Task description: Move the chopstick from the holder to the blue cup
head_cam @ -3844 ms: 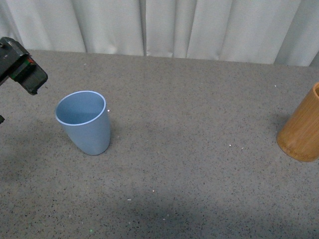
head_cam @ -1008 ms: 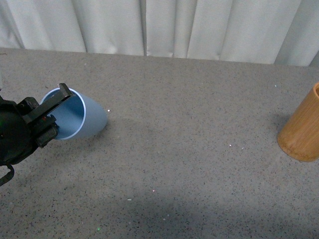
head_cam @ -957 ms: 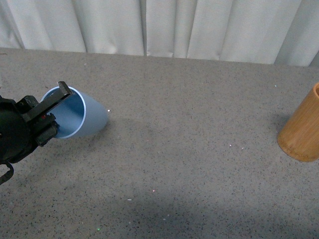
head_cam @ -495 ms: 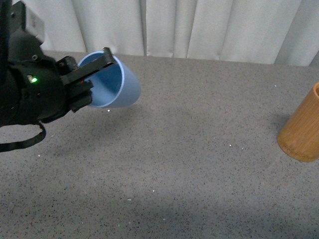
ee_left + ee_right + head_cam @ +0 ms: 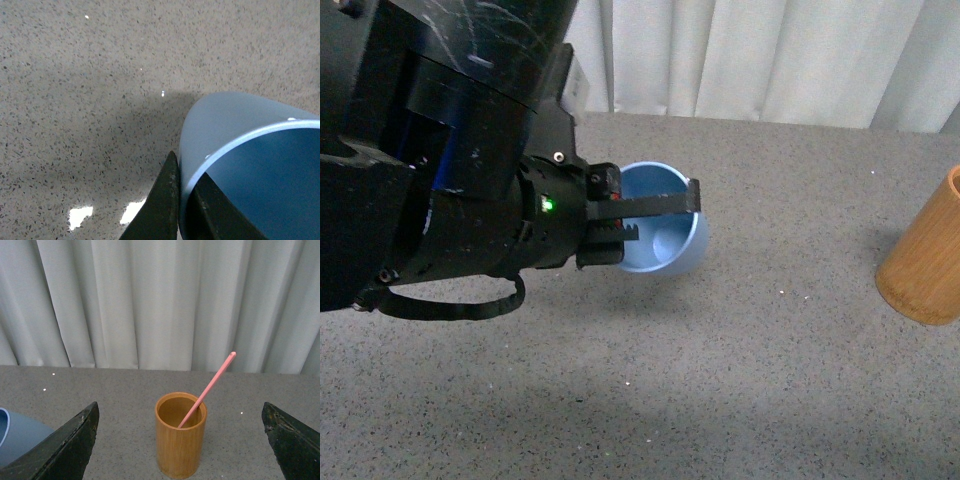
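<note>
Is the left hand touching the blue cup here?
Touching. The left wrist view shows the left hand pinching the cup at its rim, one side against the outer wall and the other inside, with no gap.

holder [image 5: 180,440]: upright on table [image 5: 120,390] | chopstick [image 5: 207,388]: leaning inside it (pink) | blue cup [image 5: 20,437]: partly in view
</note>
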